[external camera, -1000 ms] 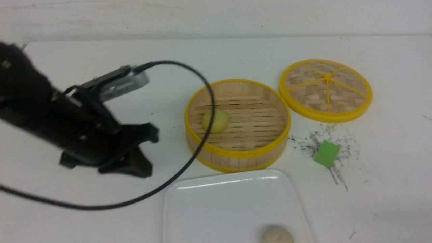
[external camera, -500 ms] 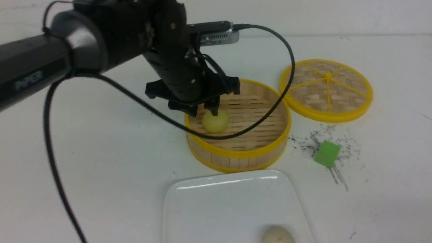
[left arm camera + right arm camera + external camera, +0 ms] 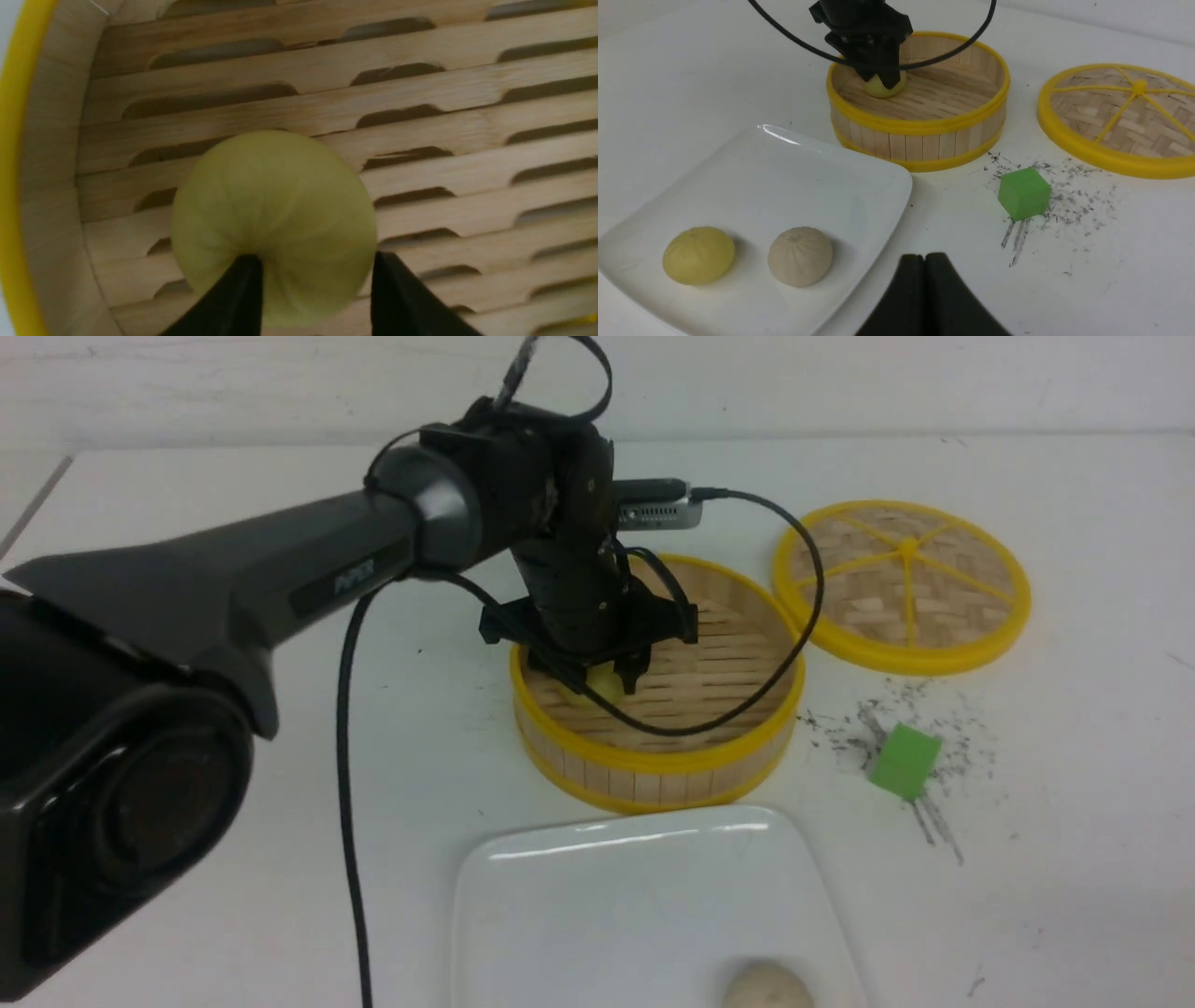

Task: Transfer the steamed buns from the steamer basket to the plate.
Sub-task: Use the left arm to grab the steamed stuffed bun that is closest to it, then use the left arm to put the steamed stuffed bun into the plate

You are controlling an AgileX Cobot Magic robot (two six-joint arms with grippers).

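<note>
The steamer basket stands mid-table with a pale yellow bun on its slatted floor near the left wall. My left gripper reaches down into the basket, open, one black finger on each side of that bun's near part. The white plate lies in front of the basket. On it sit an off-white beige bun and another pale yellow bun. My right gripper is shut and empty, held well above the table beside the plate; it is out of the front view.
The flat woven lid lies right of the basket. A green cube sits on dark scuff marks right of the basket's front. The left arm's black cable loops over the basket.
My left arm swung from the table's left side to over the basket, then lowered its open gripper onto the yellow bun inside. The buns on the plate have not moved.
</note>
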